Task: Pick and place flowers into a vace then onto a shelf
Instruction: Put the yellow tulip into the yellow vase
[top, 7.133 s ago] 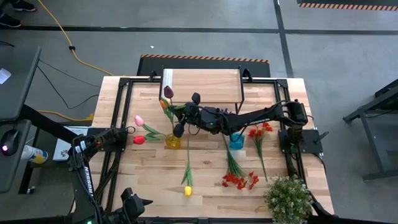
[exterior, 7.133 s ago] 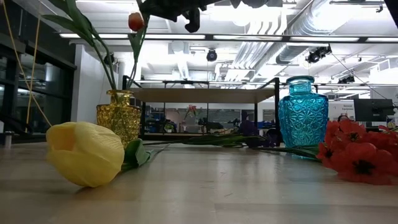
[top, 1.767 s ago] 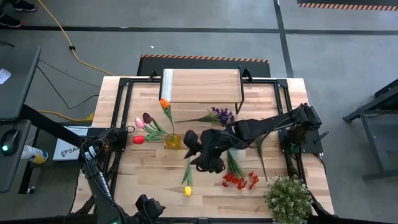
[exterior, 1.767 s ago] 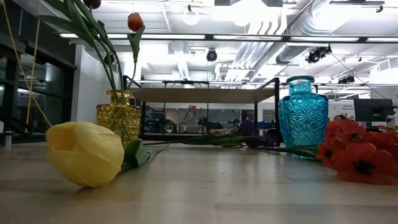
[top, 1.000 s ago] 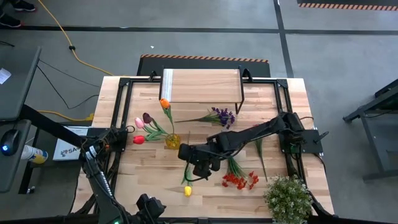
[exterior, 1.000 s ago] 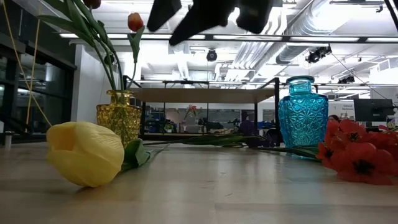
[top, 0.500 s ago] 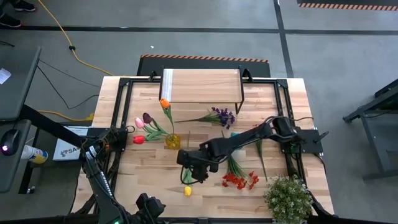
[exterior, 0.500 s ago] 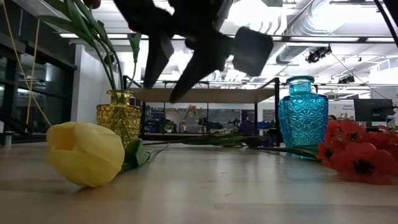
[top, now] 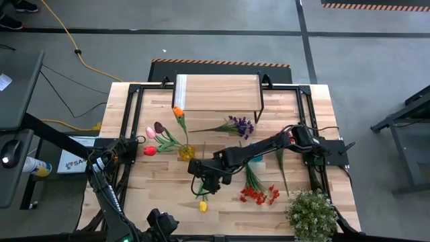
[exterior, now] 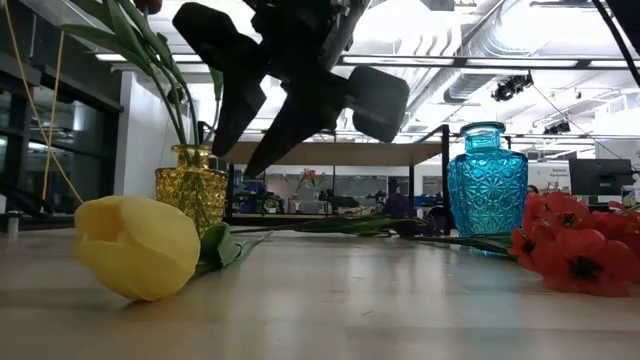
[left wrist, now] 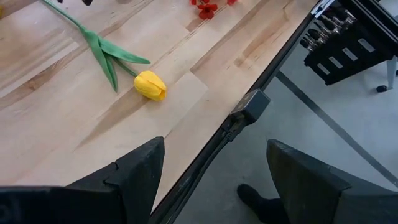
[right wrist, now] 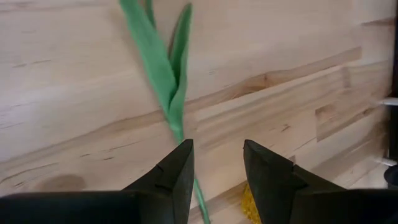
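Observation:
A yellow tulip (top: 202, 206) lies on the table, its green stem (right wrist: 165, 81) running toward the far edge. My right gripper (top: 201, 177) hangs open above that stem (exterior: 238, 160), with a finger on either side of it in the right wrist view (right wrist: 214, 155), and touches nothing. The yellow glass vase (top: 186, 153) holds orange, dark, pink and red tulips. The shelf (top: 217, 93) stands at the far edge. My left gripper (left wrist: 214, 162) waits open past the table's near-left edge.
A blue glass vase (exterior: 487, 192) stands right of centre, mostly under my right arm in the high view. A purple spray (top: 238, 124) lies in front of the shelf. Red sprays (top: 259, 195) lie near the front, and a potted plant (top: 311, 215) fills the near-right corner.
My right gripper has come down from high above the table and moved toward the table's near edge, ending over the yellow tulip's stem with its fingers still apart. The dark tulip has shifted toward the table's left; the other flowers and the vases have stayed where they were.

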Tool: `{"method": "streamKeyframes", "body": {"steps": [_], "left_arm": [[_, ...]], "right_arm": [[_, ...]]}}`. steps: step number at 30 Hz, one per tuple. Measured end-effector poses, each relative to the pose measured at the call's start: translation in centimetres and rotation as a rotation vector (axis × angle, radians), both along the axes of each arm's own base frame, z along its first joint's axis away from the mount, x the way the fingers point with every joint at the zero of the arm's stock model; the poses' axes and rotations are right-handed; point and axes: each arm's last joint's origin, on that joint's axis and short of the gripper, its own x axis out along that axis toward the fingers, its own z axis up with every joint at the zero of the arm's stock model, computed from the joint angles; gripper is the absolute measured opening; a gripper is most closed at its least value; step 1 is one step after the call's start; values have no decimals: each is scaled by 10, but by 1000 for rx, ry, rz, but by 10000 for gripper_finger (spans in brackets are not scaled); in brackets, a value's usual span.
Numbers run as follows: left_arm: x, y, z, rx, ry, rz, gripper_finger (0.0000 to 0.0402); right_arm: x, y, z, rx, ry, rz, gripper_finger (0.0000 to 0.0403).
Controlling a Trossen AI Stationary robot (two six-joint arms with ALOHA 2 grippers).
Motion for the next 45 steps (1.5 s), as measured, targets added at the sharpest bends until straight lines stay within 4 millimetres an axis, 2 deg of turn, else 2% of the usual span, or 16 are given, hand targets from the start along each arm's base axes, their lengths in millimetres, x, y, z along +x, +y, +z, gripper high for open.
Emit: {"method": "streamKeyframes", "body": {"steps": [13, 32, 45], "left_arm": [[0, 0, 0, 5, 1, 0, 317], [0, 1, 0, 9, 1, 0, 317], [-1, 1, 0, 13, 3, 0, 317]], "right_arm": [[1, -6, -8, 20, 27, 0, 131], [11, -16, -53, -1, 104, -29, 130], [14, -20, -58, 44, 106, -34, 130]]}}
